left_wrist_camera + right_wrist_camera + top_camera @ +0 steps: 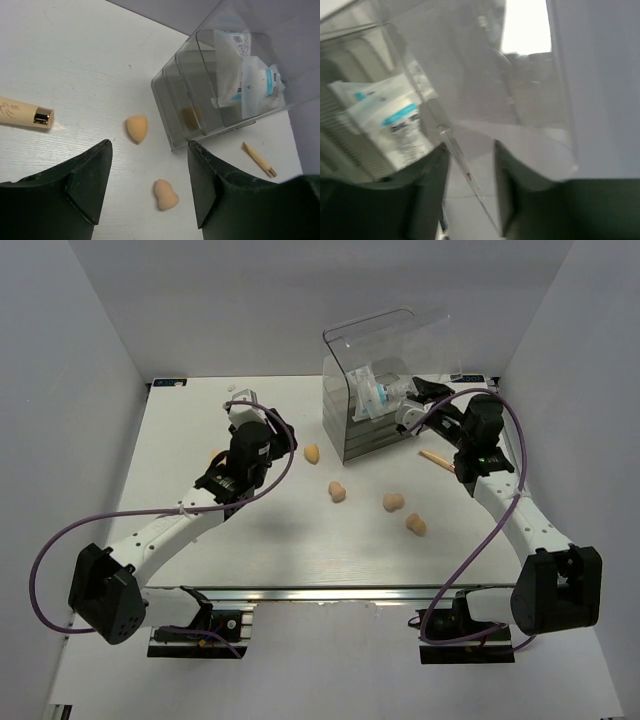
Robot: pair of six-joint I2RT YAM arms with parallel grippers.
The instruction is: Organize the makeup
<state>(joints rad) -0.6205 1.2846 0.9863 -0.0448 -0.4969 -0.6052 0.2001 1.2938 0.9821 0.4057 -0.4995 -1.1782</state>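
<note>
Four peach sponges lie mid-table (312,453) (337,491) (393,502) (415,525). The thin peach stick (437,460) lies right of the clear drawer box (370,390). The clear packet (372,395) with white-blue contents sits inside the box's top. The beige tube (22,114) lies at the left, mostly under my left arm in the top view. My left gripper (150,185) is open and empty above two sponges (137,127) (166,194). My right gripper (470,185) is open at the box's right wall, whose clear edge (465,170) runs between the fingers. The packet (390,122) shows through the plastic.
The box (225,85) has stacked drawers below its open top bin. White walls enclose the table on the left, back and right. The stick (259,160) lies just beyond the box's corner.
</note>
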